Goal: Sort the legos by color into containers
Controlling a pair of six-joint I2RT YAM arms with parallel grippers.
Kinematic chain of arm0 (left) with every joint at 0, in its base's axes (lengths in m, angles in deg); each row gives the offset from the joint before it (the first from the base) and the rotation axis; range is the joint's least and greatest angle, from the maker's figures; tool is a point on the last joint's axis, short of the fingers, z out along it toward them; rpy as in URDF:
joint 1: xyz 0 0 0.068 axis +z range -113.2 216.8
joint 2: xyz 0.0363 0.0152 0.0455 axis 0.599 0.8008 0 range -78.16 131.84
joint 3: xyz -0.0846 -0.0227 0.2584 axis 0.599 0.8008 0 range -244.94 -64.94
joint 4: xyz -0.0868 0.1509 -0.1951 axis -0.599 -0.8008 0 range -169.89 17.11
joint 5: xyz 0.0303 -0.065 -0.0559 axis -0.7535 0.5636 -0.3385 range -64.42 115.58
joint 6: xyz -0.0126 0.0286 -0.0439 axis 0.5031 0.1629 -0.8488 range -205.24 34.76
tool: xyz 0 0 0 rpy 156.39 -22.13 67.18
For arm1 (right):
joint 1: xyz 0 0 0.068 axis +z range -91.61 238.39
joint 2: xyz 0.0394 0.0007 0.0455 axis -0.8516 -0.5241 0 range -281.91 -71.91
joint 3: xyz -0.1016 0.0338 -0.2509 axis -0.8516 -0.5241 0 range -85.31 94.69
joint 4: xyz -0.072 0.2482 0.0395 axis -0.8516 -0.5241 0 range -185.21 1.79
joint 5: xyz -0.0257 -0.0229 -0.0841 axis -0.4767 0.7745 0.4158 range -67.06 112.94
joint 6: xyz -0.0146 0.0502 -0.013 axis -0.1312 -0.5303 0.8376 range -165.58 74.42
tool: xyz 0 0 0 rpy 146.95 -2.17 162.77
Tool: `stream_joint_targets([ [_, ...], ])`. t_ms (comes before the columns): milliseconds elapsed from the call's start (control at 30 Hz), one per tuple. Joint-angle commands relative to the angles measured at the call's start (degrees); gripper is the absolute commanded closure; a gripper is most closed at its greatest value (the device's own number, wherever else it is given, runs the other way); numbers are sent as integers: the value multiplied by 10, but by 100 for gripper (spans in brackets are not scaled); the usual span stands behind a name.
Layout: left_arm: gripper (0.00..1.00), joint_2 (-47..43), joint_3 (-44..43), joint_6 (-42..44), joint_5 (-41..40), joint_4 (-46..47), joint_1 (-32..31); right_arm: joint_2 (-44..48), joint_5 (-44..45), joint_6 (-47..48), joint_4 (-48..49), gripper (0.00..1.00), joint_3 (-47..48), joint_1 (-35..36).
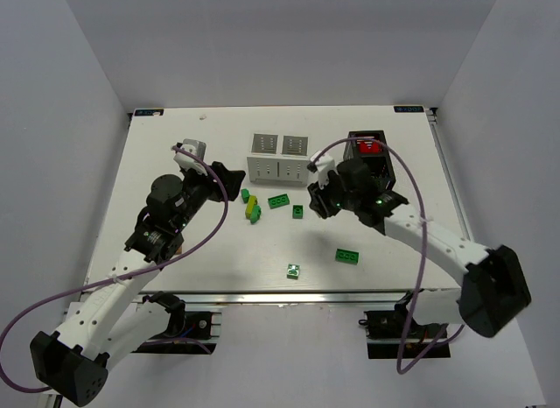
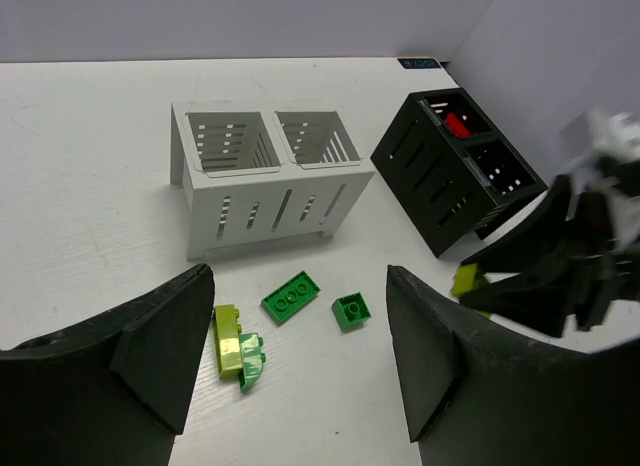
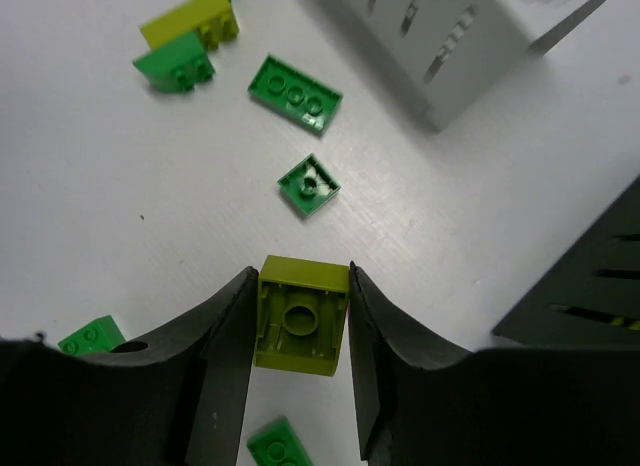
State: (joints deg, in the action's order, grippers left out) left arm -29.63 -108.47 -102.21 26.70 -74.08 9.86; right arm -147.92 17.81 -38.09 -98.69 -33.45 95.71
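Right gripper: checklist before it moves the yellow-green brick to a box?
1. Grip: ok. Right gripper is shut on the yellow-green brick, held square.
2. Brick lifted off the table: ok.
3. White box free: ok, both compartments look empty.
4. Black box unmixed: ok, a red brick shows in one compartment, yellow-green in the other.
5. Left gripper out of the way: ok, open, over loose bricks in front of the white box.
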Motion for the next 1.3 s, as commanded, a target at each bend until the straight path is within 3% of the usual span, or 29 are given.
stream_joint_targets([
  [0,21,-11,6,4,11,8,1,89,-46,53,38,100,-18,-34],
  [167,21,-8,6,1,19,8,1,177,13,27,134,100,-62,-99],
  [300,21,-5,8,-2,28,21,1,242,177,24,265,100,-121,-114],
  [367,21,-5,8,-3,29,26,1,255,210,39,323,100,-161,-115],
  [633,21,3,8,-10,44,28,1,170,288,47,412,100,-165,-145],
  [933,21,2,11,-13,50,32,1,113,254,37,428,100,-150,-180],
  [1267,21,2,10,-9,39,29,1,30,176,14,340,99,-84,-187],
])
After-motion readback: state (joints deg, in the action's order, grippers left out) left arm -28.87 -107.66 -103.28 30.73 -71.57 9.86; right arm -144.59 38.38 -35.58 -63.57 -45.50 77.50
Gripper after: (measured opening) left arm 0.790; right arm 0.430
